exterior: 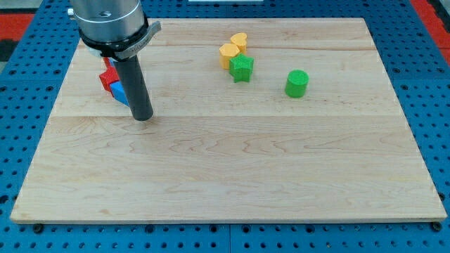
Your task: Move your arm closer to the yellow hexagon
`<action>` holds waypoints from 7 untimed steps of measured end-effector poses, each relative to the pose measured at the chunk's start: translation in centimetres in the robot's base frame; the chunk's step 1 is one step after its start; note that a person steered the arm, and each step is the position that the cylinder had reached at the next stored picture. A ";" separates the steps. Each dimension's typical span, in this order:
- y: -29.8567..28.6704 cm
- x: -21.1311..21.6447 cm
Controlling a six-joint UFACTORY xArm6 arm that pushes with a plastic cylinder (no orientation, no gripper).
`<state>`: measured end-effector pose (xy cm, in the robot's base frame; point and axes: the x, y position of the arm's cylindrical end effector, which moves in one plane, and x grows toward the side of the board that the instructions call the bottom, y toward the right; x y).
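One pale wood board (232,176) fills most of the frame, lying on a blue pegboard (21,105) w/ a red patch at upper left. No containers; no hand either, just a rod. My tip (143,118) sits on the board at left-centre, touching nothing I can see. Blue block (119,92) and red block (108,78) lie just left of the rod, shapes partly hidden. Yellow hexagon (229,53) is upper centre, well apart from the tip, against a 2nd yellow block (240,41), poss. heart-shaped, and a green star (242,67). Green cylinder (297,83) stands to the right.
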<state>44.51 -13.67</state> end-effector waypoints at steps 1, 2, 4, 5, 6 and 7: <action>1.0 0.0; 3.4 -0.5; 3.5 -7.5; 3.5 -11.2; 5.8 -13.1; 7.7 -15.4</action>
<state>29.10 -5.93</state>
